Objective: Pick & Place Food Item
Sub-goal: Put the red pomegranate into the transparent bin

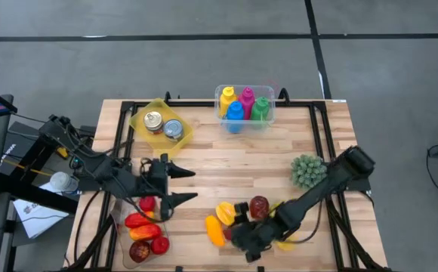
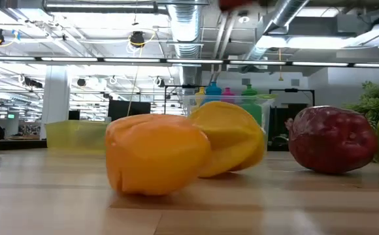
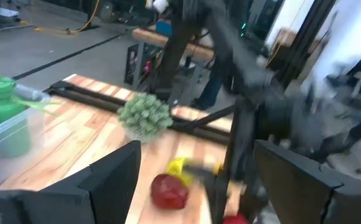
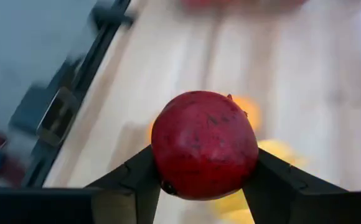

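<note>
The counter carries loose fruit along its near edge. My right hand has its fingers pressed against both sides of the pomegranate, held there near-centre; I should keep squeezing evenly now that it is lifted. The fruit is round, with no clear long axis. My left hand waits open, near-left.

A light wooden slatted table with a dark frame along its edges carries everything. At its far edge stand a clear plastic bin of coloured bottles and, beside it toward the left arm's side, a yellow tray with two tins. A green leafy bunch lies near the right arm's side. Near the front edge lie an orange pepper, a yellow star fruit just beside it and a dark red fruit; further left sits a clear container of red produce
</note>
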Motion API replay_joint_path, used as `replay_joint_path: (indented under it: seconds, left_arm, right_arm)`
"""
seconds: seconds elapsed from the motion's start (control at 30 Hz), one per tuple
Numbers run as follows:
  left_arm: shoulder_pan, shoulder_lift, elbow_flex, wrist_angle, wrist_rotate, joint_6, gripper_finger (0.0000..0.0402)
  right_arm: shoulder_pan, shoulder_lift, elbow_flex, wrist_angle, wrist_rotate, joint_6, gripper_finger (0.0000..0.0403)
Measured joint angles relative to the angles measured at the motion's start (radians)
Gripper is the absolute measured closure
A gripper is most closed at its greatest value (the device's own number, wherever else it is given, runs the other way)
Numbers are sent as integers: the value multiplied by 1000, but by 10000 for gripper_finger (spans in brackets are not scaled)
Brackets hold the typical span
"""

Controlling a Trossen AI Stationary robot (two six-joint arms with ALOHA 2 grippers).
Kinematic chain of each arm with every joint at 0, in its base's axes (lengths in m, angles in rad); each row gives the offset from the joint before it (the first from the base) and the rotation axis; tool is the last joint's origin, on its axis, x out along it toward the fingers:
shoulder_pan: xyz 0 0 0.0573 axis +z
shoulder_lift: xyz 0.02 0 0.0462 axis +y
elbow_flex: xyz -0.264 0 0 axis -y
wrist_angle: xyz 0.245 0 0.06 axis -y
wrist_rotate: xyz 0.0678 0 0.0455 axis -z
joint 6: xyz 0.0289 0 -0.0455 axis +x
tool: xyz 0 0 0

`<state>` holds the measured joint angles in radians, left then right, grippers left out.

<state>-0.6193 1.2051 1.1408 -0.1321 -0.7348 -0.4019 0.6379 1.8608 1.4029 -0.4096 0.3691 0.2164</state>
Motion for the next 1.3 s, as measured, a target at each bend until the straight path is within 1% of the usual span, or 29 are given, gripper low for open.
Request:
replay_joint_path:
  seconds: [0.07, 0.13, 0.23, 0.33, 0.4, 0.5, 0.6, 0.73, 0.93, 1.1, 1.23, 1.3]
  left_arm:
    - [0, 32, 0, -7, -16, -6, 103]
    - [9, 70, 0, 7, -43, -51, 103]
    - [30, 124, 0, 19, -70, -202, 103]
    - [58, 175, 0, 27, -71, -395, 103]
    - [75, 203, -1, 32, -70, -497, 103]
    - [106, 224, -1, 86, -48, -613, 103]
    - [138, 231, -1, 112, 9, -692, 103]
    - [169, 231, -1, 112, 61, -734, 103]
    - [195, 231, 0, 86, 73, -737, 103]
    - [208, 231, 0, 47, 83, -763, 103]
    - [215, 252, 0, 68, 89, -767, 103]
    - [218, 273, 0, 101, 114, -767, 103]
  right_arm:
    - [-14, -60, 0, -6, 51, -15, 216]
    - [-29, -120, 0, -20, 107, -23, 220]
    - [-57, -196, 1, -36, 158, -62, 229]
    - [-92, -246, 2, -49, 183, -98, 231]
    - [-114, -266, 2, -57, 186, -111, 229]
    - [-148, -273, 2, -72, 187, -113, 222]
    - [-168, -272, 1, -92, 185, -122, 218]
    - [-185, -269, 1, -108, 184, -125, 220]
    - [-193, -269, 1, -108, 184, -150, 223]
    - [-202, -269, 1, -108, 184, -166, 219]
    - [-220, -269, 1, -107, 183, -171, 217]
    - [-229, -269, 1, -106, 183, -173, 217]
